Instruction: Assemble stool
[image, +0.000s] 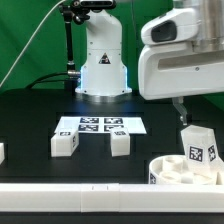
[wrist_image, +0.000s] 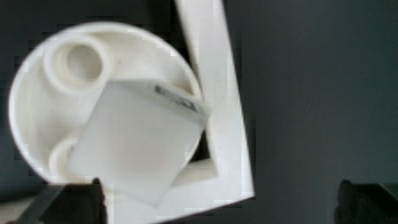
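Stool seat (image: 165, 172) (wrist_image: 63, 100) lies at the exterior view's right, touching the rail (image: 80, 190) (wrist_image: 210, 60). Left to right on the table (image: 30, 120):
- white piece (image: 1, 152), cut by the frame edge
- left leg (image: 66, 143)
- marker board (image: 100, 125), further back
- middle leg (image: 120, 143)
- upright leg (image: 197, 145) (wrist_image: 143, 140), standing on the seat

Gripper (image: 184, 115) (wrist_image: 210, 205) hangs over the upright leg, fingers (wrist_image: 54, 205) spread wide, grasping nothing.

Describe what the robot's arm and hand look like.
The arm is glossy white with rounded shells and black sections at its upper joint. The hand has a boxy white body with rounded corners; its fingers look dark grey. No markings are legible.
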